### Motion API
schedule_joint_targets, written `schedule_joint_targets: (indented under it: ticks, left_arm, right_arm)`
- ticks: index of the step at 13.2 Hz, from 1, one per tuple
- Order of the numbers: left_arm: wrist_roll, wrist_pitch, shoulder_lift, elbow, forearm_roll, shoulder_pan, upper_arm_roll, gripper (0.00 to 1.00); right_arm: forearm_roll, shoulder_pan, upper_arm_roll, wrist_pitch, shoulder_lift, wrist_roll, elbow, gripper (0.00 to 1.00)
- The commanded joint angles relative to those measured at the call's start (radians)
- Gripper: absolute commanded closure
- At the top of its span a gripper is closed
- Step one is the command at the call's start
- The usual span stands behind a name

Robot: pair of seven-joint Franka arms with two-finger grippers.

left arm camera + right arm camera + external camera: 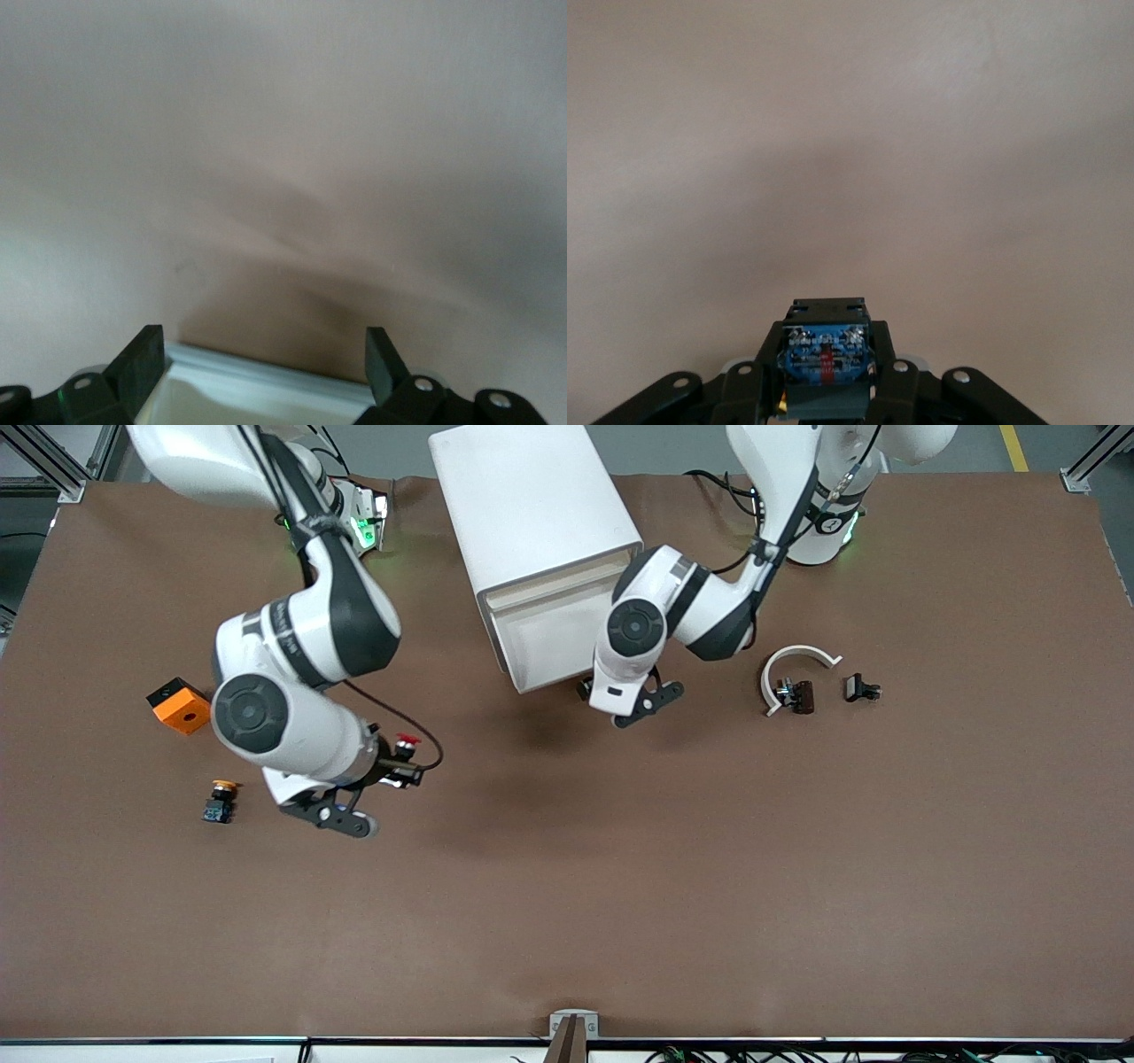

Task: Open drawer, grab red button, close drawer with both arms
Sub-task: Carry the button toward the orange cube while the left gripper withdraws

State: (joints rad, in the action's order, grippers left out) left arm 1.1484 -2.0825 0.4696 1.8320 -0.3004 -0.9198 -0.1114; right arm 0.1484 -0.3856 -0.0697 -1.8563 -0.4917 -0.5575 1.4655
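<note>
The right arm's black two-finger gripper [403,766] hangs over the brown matte surface [709,886] toward the right arm's end, its jaws closed on the small push button with a red mushroom cap and black-and-blue block body [406,746]. The red cap shows at the gripper's 12 o'clock in the front view, and the right wrist view shows the button's blue underside [825,354] clamped between the black fingers [890,382].

At the middle of the surface, the left arm's black gripper [589,688] sits at the front of the white box-shaped drawer cabinet [536,540], at the lower corner of its pale drawer front [549,633]. In the left wrist view the two fingers [142,363] stand well apart, jaws open, with the white rim of the drawer [266,367] between them.

At about 9 o'clock from the right gripper lies a like button with a yellow-orange cap [219,801]; an orange cube with a hole [180,705] sits farther from the front camera than it. Toward the left arm's end rest a white curved plastic arc [791,666], a small dark clip-like part [796,694] touching it, and another small black part [859,688] at its 3 o'clock.
</note>
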Motion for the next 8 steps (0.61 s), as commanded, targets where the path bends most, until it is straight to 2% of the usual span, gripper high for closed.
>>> schedule_joint_targets:
  ticks: [1, 3, 5, 8]
  left_arm:
    - [0.083, -0.01, -0.048, 0.047, 0.004, -0.034, 0.044, 0.0]
    - [0.146, -0.01, -0.049, 0.047, 0.004, -0.034, 0.091, 0.0]
    - [0.203, -0.01, -0.049, 0.047, 0.004, -0.034, 0.136, 0.0]
    - [0.276, -0.01, -0.049, 0.046, 0.004, -0.034, 0.186, 0.0]
  right_arm:
    - [0.01, 0.08, 0.015, -0.095, 0.074, 0.149, 0.16, 1.0]
    - [-0.015, 0.111, 0.014, -0.142, 0.071, 0.18, 0.2, 1.0]
    - [-0.076, 0.142, 0.014, -0.208, 0.064, 0.194, 0.242, 1.0]
    - [-0.079, 0.21, 0.014, -0.334, 0.058, 0.289, 0.318, 1.0]
